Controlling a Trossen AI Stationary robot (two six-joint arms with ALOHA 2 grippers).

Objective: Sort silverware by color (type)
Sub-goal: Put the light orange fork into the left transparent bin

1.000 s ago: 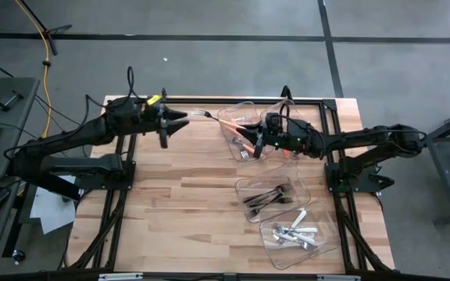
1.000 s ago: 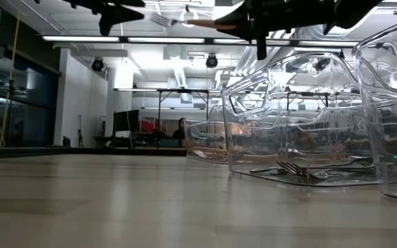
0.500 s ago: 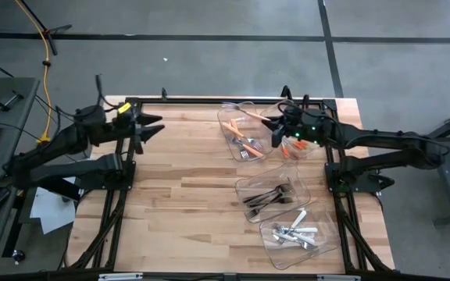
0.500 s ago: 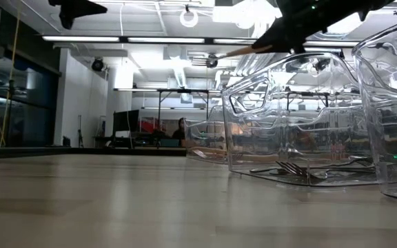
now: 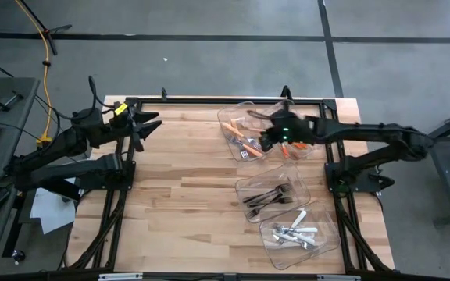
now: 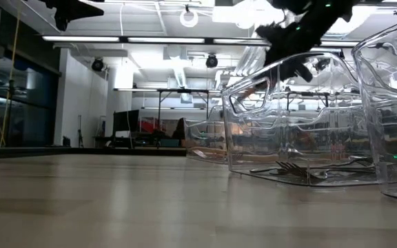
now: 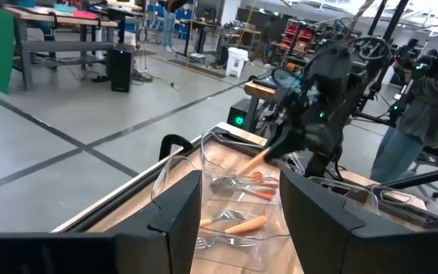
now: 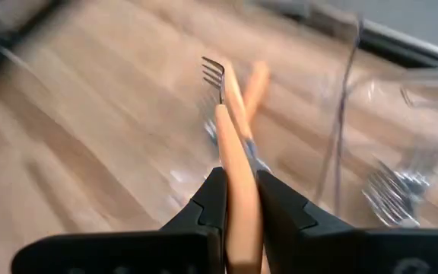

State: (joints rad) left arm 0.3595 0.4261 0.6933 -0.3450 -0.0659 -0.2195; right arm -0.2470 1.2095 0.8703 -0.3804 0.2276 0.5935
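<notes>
Since the earlier frame the right gripper (image 5: 266, 140) had dipped over the clear plastic bin (image 5: 226, 115) of orange-handled silverware (image 5: 244, 145), pinching an orange-handled metal fork (image 8: 234, 160); the left gripper (image 5: 148, 127), fingers spread, waited at the table's far left edge.

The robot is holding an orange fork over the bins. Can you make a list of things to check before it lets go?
1. Fork held firmly: ok. The right gripper is shut on the orange fork.
2. Right bin below: ok. In the high view the right gripper hangs over the bin that holds orange-handled silverware.
3. Fork low enough to drop gently: cannot tell.
4. Other bins kept separate: ok. The dark silverware and the white-handled silverware lie in their own bins.
5. Left gripper out of the way: ok. It waits at the table's far left, jaws open.
</notes>
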